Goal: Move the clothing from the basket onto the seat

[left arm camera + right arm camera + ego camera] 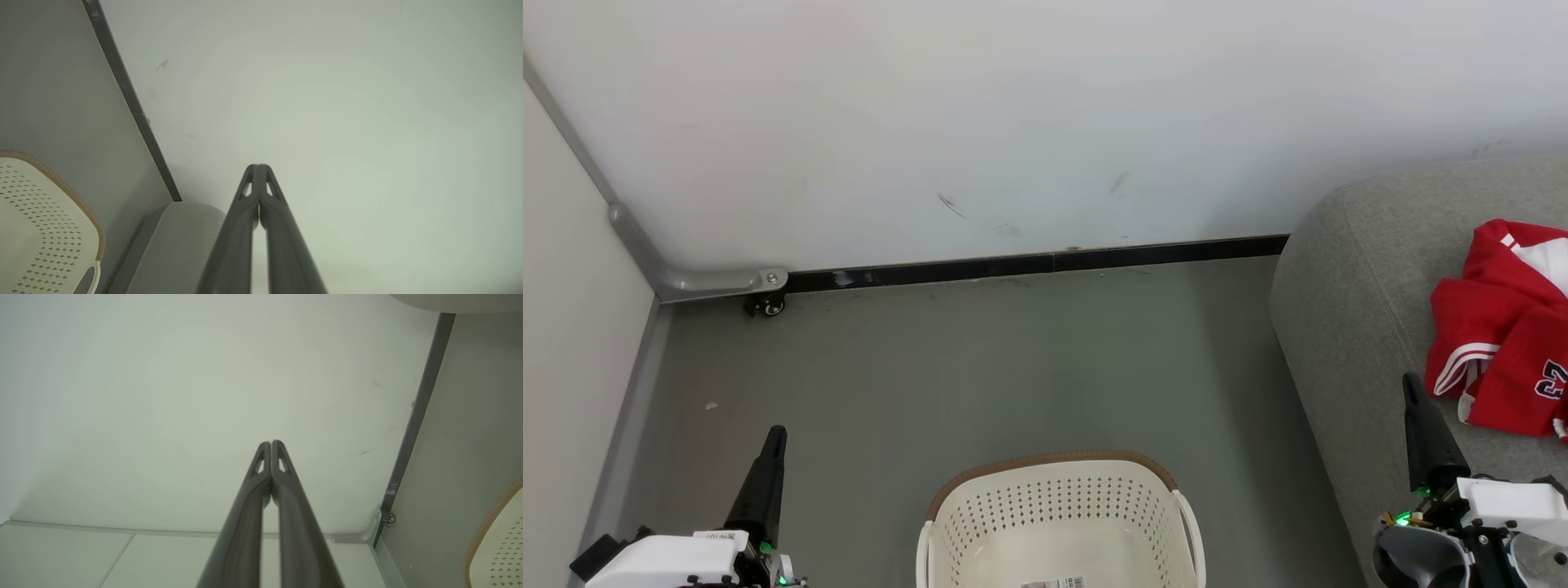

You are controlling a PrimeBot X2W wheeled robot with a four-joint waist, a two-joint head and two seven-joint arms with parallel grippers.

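Resting crumpled on the seat (1347, 327) is the clothing (1503, 351); left claw (778, 433) and right claw (1410, 382), both closed, flank the basket (1054, 458).

We are seeing a basket (1054, 510) of smooth cream plastic, punched with holes, its brown rim looking ribbed like woven cord. On the right, the sofa (1347, 327) is showing matt grey cloth with a fine, rough weave, and the red clothes (1503, 343) are looking like smooth, faintly shiny jersey cloth. The floor (980, 359) is looking matt and smooth, and the far skirting (1029, 263) is shining glossy black.
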